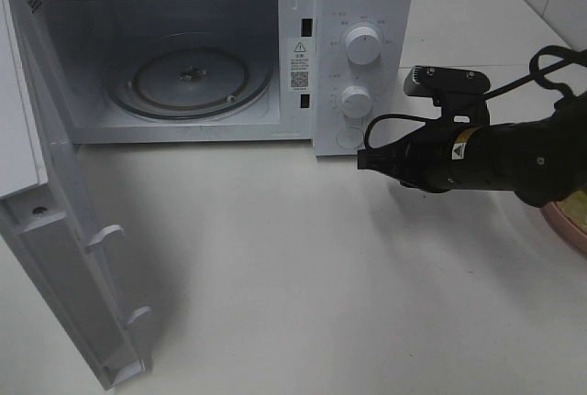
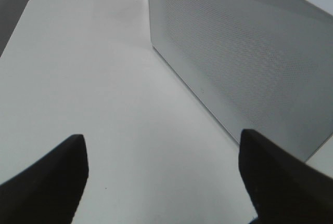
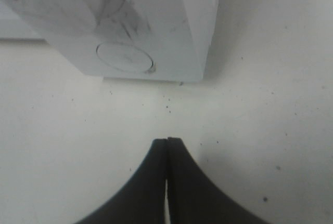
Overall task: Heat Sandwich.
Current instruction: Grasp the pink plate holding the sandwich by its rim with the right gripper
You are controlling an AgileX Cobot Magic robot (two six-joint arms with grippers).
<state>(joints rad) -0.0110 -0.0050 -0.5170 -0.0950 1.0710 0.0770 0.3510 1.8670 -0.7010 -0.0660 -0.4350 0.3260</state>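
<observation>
My right gripper (image 1: 362,161) (image 3: 167,141) has its fingers pressed together on nothing. In the high view it points toward 9 o'clock and hovers low over the table (image 1: 303,267), just short of the round button (image 1: 348,138) at the foot of the microwave (image 1: 358,10) control panel. What the next move turns on lies behind me. The sandwich (image 1: 577,202) sits at about 4 o'clock from my fingertips, at the far right edge of the high view on its pink plate (image 1: 561,225). My own forearm covers most of it. Only a sliver of pale yellow shows, so I cannot tell how its sides run. The microwave's door (image 1: 55,257) hangs wide open toward 7 o'clock, and the glass turntable (image 1: 188,79), at about 10 o'clock from my tip, is bare. By my reckoning the right arm is the nearer one and must turn back toward 4 o'clock to fetch the plate. My left gripper (image 2: 161,136) stands wide apart and empty beside a perforated white panel (image 2: 250,52), and the high view does not show it. A warning label (image 1: 300,65) with a triangle sits inside the door frame. The markings ringing the two knobs (image 1: 364,44) are too small to read. A yellow triangle sticker (image 1: 456,150) marks my right arm.
</observation>
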